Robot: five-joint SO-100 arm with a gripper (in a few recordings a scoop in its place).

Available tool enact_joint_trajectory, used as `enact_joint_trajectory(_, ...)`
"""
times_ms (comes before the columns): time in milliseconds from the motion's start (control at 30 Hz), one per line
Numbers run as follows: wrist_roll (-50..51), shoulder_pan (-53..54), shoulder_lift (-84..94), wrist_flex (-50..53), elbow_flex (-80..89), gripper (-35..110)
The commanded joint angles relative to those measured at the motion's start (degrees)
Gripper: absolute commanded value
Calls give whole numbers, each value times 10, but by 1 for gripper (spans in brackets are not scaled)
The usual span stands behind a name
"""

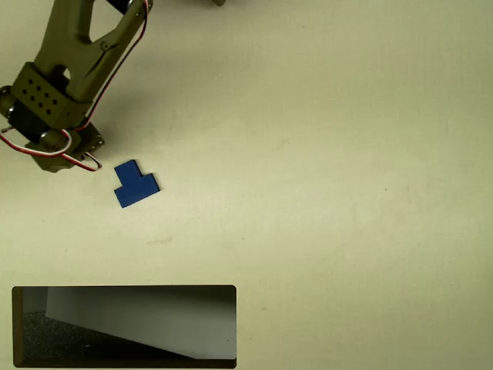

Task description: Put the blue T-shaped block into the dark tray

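Plainly flat and solid blue, the T-shaped block (135, 184) lies beside the tool (65, 150), grip unreadable.

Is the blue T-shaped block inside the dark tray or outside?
Outside: the blue T-shaped block lies flat on the table, apart from the dark tray.

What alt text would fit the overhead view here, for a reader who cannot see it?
A small blue T-shaped block lies flat on a pale table, just right of the olive robot arm's end effector at upper left, whose fingers are hidden beneath it. The dark tray, a rectangular recess with a pale slanted patch inside, sits at lower left, apart from the block.
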Motion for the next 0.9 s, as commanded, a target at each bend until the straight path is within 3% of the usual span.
enact_joint_trajectory(0, 2, -28, 50, -18, 59, 0)
enact_joint_trajectory(333, 83, -102, 75, -56, 117, 0)
enact_joint_trajectory(867, 278, -238, -46, -28, -69, 0)
